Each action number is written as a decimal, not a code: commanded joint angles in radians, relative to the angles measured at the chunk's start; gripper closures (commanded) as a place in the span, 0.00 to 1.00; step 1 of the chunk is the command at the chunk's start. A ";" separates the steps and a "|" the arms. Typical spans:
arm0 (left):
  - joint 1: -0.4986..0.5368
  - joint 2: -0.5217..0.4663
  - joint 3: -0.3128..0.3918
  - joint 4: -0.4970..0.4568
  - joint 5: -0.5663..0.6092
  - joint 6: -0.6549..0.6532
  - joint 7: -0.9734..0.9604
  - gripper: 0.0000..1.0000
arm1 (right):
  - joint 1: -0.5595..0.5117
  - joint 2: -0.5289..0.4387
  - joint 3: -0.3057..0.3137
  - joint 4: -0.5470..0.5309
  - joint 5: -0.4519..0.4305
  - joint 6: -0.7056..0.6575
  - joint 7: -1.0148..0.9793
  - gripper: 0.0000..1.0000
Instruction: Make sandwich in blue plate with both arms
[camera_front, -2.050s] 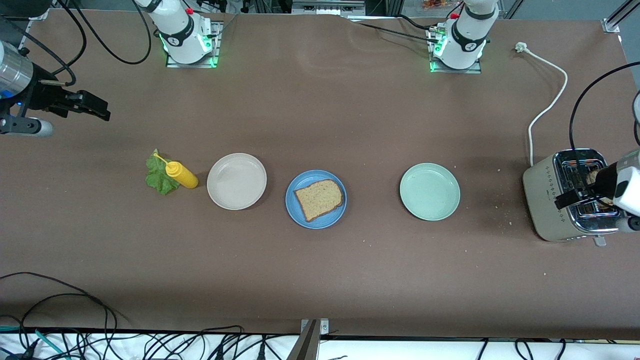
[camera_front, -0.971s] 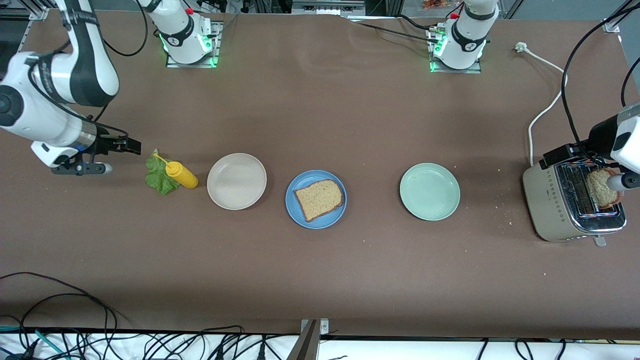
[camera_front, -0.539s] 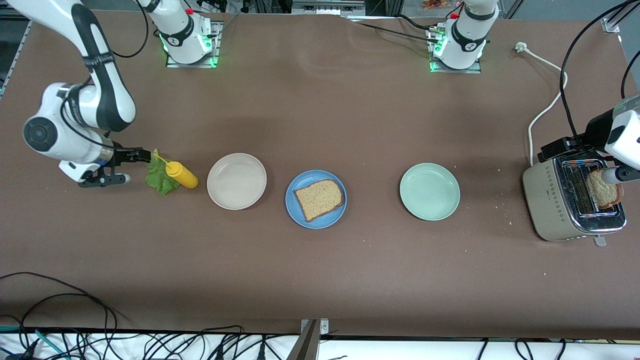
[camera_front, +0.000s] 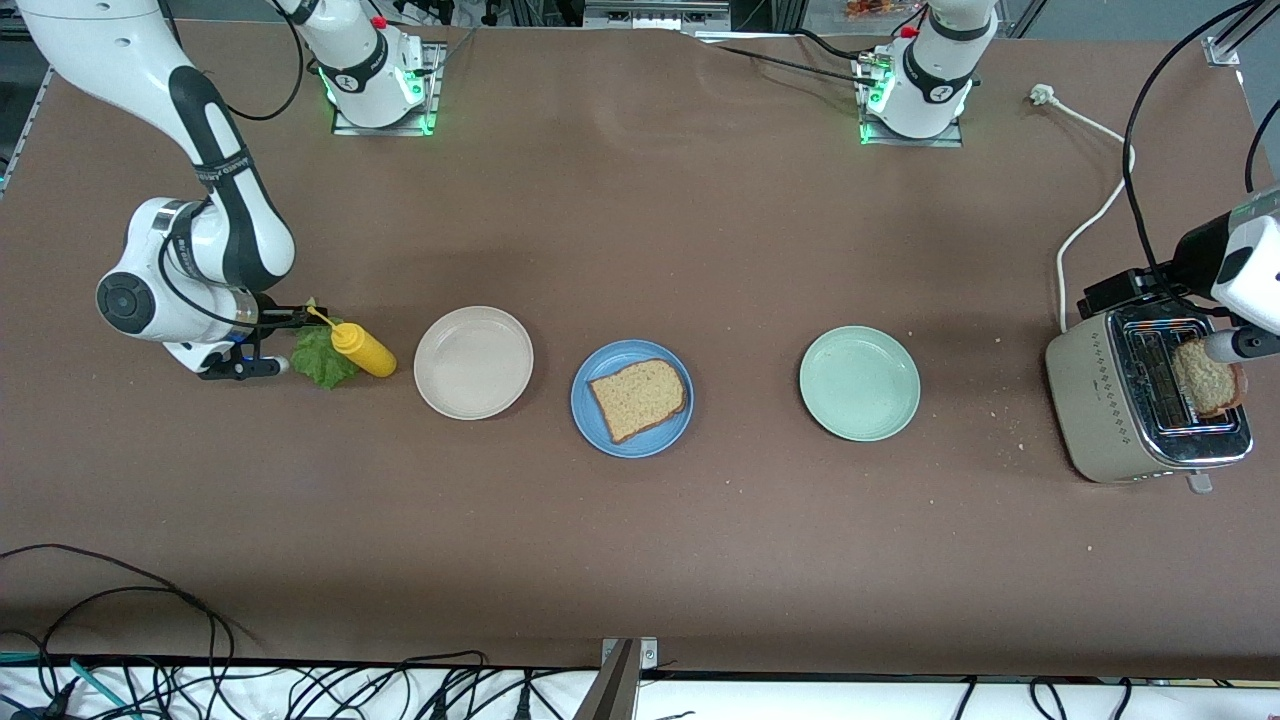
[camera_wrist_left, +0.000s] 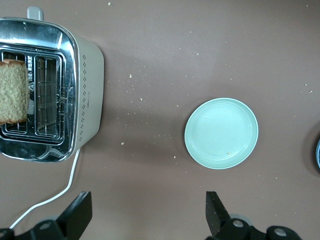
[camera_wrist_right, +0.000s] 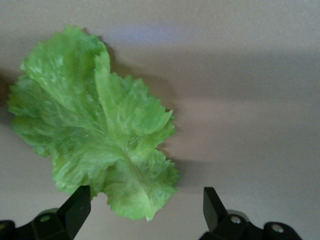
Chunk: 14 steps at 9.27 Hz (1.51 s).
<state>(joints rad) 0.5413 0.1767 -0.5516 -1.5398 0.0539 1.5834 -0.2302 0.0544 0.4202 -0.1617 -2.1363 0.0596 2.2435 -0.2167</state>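
Right claw (camera_wrist_right: 145, 207) newly beside lettuce (camera_wrist_right: 95, 125)

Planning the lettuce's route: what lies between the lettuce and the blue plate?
In the front view, the mustard bottle and beige plate lie between lettuce and blue plate.

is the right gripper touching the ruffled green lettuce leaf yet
Cannot tell. In the right wrist view the open right gripper frames the ruffled green lettuce leaf, one finger overlapping its edge.
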 joint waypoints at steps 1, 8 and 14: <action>0.011 -0.037 0.001 -0.025 -0.031 -0.013 0.029 0.00 | -0.033 0.038 0.004 0.001 0.083 0.008 -0.102 0.31; 0.011 -0.045 0.001 -0.031 -0.031 -0.019 0.029 0.00 | -0.033 0.011 -0.019 0.261 0.074 -0.244 -0.190 0.82; 0.012 -0.042 0.001 -0.033 -0.031 -0.019 0.043 0.00 | -0.033 0.028 -0.018 0.593 0.003 -0.642 -0.165 0.83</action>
<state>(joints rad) 0.5412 0.1658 -0.5525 -1.5467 0.0539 1.5678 -0.2209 0.0299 0.4122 -0.1846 -1.5761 0.0789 1.6396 -0.3919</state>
